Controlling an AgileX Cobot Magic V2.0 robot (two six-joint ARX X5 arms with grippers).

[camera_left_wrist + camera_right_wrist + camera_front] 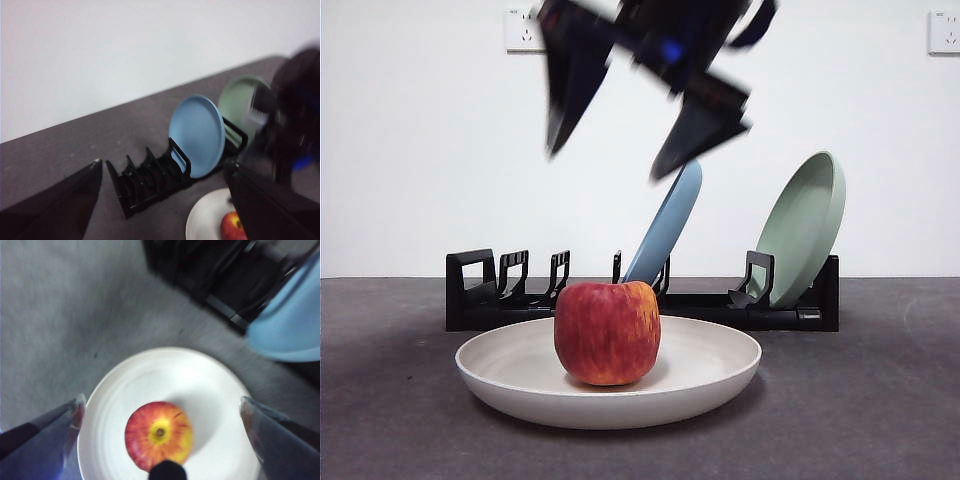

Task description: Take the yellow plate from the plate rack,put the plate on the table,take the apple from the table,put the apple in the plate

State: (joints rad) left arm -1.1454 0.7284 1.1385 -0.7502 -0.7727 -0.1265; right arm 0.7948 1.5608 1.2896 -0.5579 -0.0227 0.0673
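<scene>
Apple upright in the middle of the yellow plate, stem hollow up, plate flat on the table just in front of the plate rack. Right gripper high above the apple, blurred, jaws spread wide apart and holding nothing; from its wrist camera, apple directly below between the two spread jaws, on the pale plate, well clear of both. Left gripper off to the side above the table, jaws likewise wide apart and empty, facing the rack and catching the plate's edge and a bit of the apple. Light blue plate leaning in a middle slot of the rack, sage green plate leaning at the end slot; slots at the other end bare. No brand, label or readable writing anywhere; only two plain white wall sockets on the wall behind.
</scene>
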